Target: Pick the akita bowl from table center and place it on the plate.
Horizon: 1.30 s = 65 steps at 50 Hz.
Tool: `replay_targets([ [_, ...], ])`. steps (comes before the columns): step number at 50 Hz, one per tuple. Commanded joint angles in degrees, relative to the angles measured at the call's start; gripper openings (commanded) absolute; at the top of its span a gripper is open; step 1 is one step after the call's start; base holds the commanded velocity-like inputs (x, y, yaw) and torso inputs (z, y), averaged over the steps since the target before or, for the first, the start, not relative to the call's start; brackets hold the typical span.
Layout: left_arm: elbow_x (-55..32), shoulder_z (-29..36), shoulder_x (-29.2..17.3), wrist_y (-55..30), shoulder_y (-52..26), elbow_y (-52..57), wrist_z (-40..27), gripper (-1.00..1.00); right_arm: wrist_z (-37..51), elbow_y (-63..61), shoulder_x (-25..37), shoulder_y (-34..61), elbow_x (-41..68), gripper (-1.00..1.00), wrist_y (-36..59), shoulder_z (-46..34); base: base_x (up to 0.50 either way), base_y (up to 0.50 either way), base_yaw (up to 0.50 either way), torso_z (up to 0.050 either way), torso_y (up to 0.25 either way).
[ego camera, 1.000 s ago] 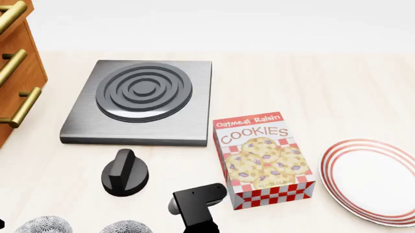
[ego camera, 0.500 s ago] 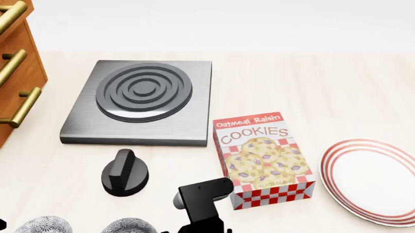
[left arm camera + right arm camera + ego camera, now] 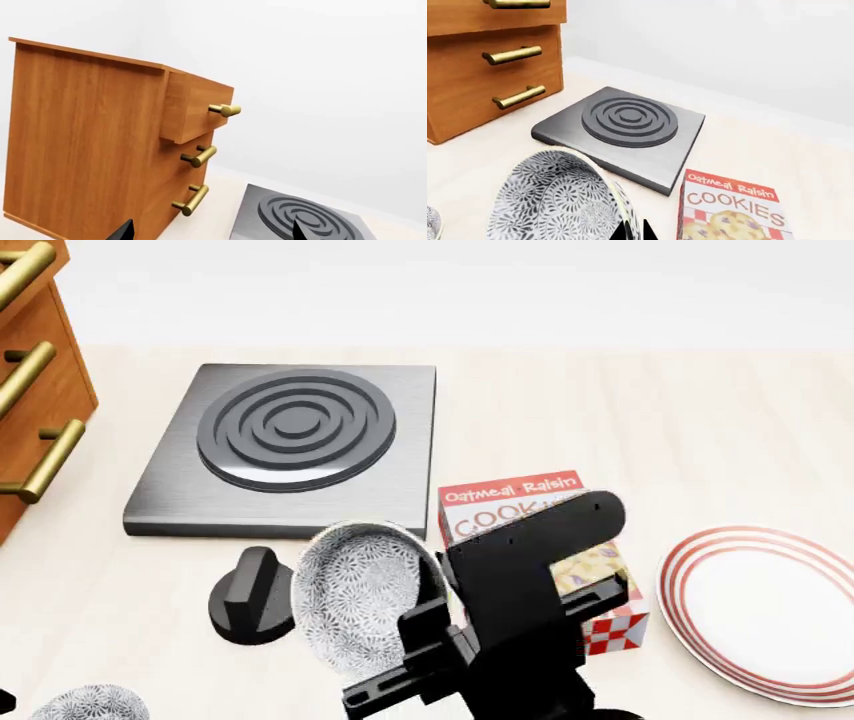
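The akita bowl (image 3: 363,595), grey-and-white floral outside, hangs tilted on its side above the table, just right of the black knob. My right gripper (image 3: 434,625) is shut on its rim; in the right wrist view the two fingertips (image 3: 624,231) pinch the bowl's (image 3: 554,200) edge. The plate (image 3: 767,610), white with red rings, lies bare at the right edge of the table. A second identical bowl (image 3: 87,706) sits at the near left. My left gripper (image 3: 212,235) is open, holding nothing, and faces the drawer cabinet.
A grey stove plate (image 3: 294,445) with rings lies at centre left, a black knob (image 3: 251,595) in front of it. A cookies box (image 3: 534,530) stands between bowl and plate, partly hidden by my right arm. A wooden drawer cabinet (image 3: 34,390) with brass handles stands left.
My right arm has risen into view, carrying one of the two bowls up from the near table edge. It now covers part of the cookies box.
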Motion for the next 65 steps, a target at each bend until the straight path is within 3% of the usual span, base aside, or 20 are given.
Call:
replay_targets([
  [1,-0.3,0.3,-0.2,0.1,0.2,0.3,-0.2,1.0,5.1,-15.1,7.0,1.8,-3.3,-1.0,0.3,2.5,0.0,0.0,0.0,0.0,0.0],
  [8,-0.8,-0.1,-0.5,0.3,0.6,0.6,-0.3,1.0,7.6,-20.9,13.0,4.2,-9.5,-1.0,0.2,-1.1,0.0,0.0,0.0,0.0,0.0],
  [21,-1.1,0.2,-0.7,-0.2,0.5,1.1,-0.9,1.0,10.2,-22.3,15.3,7.0,-5.8,-1.0,6.4,12.2,0.0,0.0,0.0,0.0,0.001],
  [29,-1.3,0.2,-0.8,-0.1,0.4,1.0,-1.1,1.0,9.8,-17.1,13.7,8.2,-3.8,-1.0,6.6,19.0,0.0,0.0,0.0,0.0,0.0],
  [36,-0.9,0.8,-0.8,0.2,0.5,0.8,-1.0,1.0,10.2,-11.1,12.9,9.7,-4.2,-1.0,7.2,19.9,0.0,0.0,0.0,0.0,0.0],
  [49,-1.3,0.8,-0.9,0.9,0.8,0.5,-1.0,1.0,11.5,-1.2,6.1,10.8,2.8,-1.0,14.5,33.7,0.0,0.0,0.0,0.0,0.0],
  [65,-1.4,0.9,-1.2,1.1,1.0,0.6,-1.3,1.0,11.4,2.6,3.6,9.6,6.9,-1.0,18.9,38.3,0.0,0.0,0.0,0.0,0.001],
])
